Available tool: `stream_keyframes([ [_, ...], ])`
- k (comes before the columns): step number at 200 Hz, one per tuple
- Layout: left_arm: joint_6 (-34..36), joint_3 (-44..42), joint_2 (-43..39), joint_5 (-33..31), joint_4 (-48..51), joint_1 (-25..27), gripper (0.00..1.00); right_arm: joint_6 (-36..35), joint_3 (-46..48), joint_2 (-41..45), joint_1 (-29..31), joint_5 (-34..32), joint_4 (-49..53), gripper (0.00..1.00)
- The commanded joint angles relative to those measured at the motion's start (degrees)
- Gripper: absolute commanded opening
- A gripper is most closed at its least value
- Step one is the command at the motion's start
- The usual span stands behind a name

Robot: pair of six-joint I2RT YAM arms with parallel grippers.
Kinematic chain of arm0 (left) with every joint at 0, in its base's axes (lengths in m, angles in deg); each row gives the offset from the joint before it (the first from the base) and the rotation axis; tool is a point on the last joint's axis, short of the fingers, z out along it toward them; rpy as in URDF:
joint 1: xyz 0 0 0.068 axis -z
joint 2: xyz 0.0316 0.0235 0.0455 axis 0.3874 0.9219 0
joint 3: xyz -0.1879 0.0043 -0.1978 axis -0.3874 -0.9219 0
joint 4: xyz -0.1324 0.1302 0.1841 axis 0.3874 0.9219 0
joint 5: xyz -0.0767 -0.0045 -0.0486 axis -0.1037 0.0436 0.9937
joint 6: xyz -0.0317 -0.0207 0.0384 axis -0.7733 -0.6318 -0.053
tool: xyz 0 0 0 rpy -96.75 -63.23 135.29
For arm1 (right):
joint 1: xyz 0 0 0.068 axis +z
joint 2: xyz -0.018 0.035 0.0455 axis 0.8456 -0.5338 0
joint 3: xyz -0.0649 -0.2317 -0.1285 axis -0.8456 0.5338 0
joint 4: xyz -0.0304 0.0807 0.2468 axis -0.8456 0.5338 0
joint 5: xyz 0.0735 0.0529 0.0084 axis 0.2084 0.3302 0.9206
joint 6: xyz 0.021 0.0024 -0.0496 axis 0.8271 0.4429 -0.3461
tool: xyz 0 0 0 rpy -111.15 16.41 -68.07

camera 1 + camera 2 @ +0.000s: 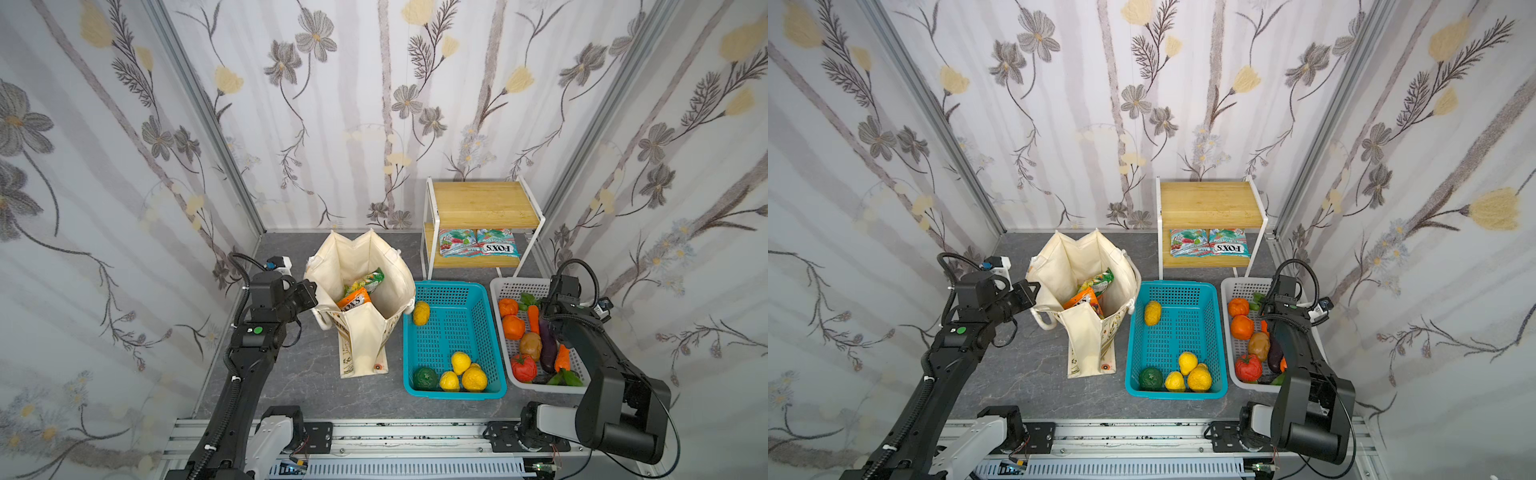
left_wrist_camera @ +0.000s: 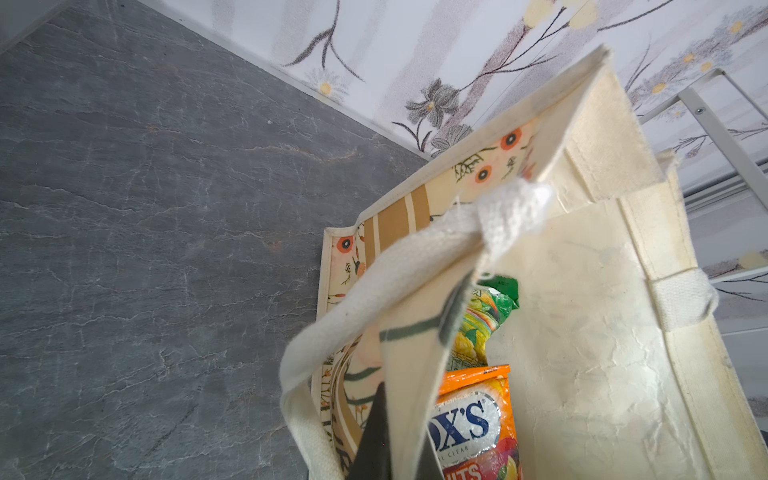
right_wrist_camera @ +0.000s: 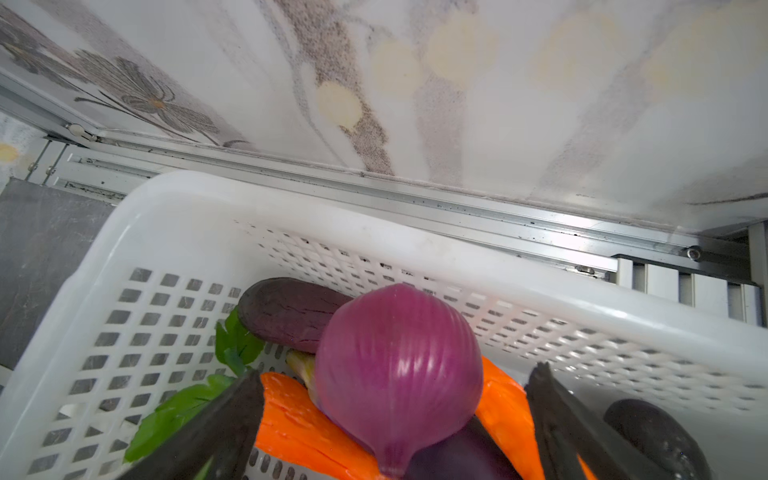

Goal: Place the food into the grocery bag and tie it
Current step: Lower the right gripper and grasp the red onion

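Plainly, the grocery bag (image 1: 361, 257) stands open on the grey, stone-veined tabletop (image 1: 299, 374), just left of the teal basket (image 1: 453, 286), its cream canvas walls stiff and creased. Inside lean two glossy, crinkled packs, a green packet (image 1: 370, 280) above an orange packet (image 1: 353, 298). The left gripper (image 2: 401, 432) is pinched together on the bag wall nearest its arm, with cloth caught between its dark fingers.

Only the left wrist view shows the coarse weave of the thick white rope handle (image 2: 374, 282), and the tan stripes and orange-flower print on the bag's outer face.

The right gripper (image 3: 397, 368) hangs over the white basket (image 3: 291, 199), a perforated plastic tub with a smooth rolled rim. Its jaws stand wide apart on either side of the purple onion (image 3: 399, 395), touching nothing. The onion is round, shiny and finely ribbed, and rests among a matte eggplant (image 3: 291, 311) and orange carrots (image 3: 299, 424).

In both top views the right arm hides that onion. They show instead the bumpy yellow lemons (image 1: 460, 361) in the teal basket.
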Motion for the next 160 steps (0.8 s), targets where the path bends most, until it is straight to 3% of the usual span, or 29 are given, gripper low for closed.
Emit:
stream_keyframes([
  [1, 0.4, -0.4, -0.4, -0.3, -0.3, 0.0, 0.00, 1.5, 0.3, -2.2, 0.0, -0.4, -3.8, 0.97],
  [71, 0.5, -0.3, -0.2, -0.3, -0.3, 0.0, 0.00, 2.9, 0.9, -4.2, -0.2, -2.0, -6.4, 0.95],
  [160, 0.5, 0.0, -0.1, -0.1, -0.2, 0.0, 0.00, 3.7, -0.4, -8.3, -1.3, 1.9, -6.5, 0.97],
])
